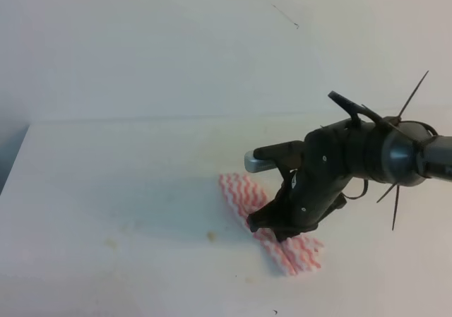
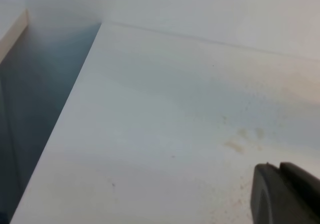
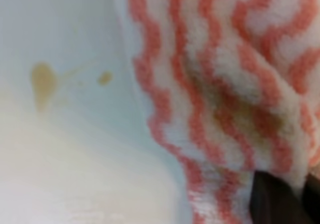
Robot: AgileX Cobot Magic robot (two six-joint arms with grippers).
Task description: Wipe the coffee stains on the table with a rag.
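Note:
The rag (image 1: 240, 193), pink and white zigzag, lies on the white table (image 1: 106, 176) right of centre. My right gripper (image 1: 269, 230) is down on its middle, shut on the cloth. The right wrist view shows the rag (image 3: 225, 84) close up with a brownish soaked patch, and two dark fingertips (image 3: 275, 199) at the bottom. No large coffee blotch shows; only small tan coffee specks (image 1: 210, 236) left of the rag, also seen on the table in the right wrist view (image 3: 42, 82). My left gripper (image 2: 282, 196) shows only at the corner of the left wrist view, fingers together, above bare table.
The table's left edge (image 1: 14, 162) drops to a dark gap; the same edge (image 2: 65, 114) runs through the left wrist view. A pale wall (image 1: 176, 42) stands behind the table. Faint tan smudges (image 2: 234, 145) lie near the left gripper.

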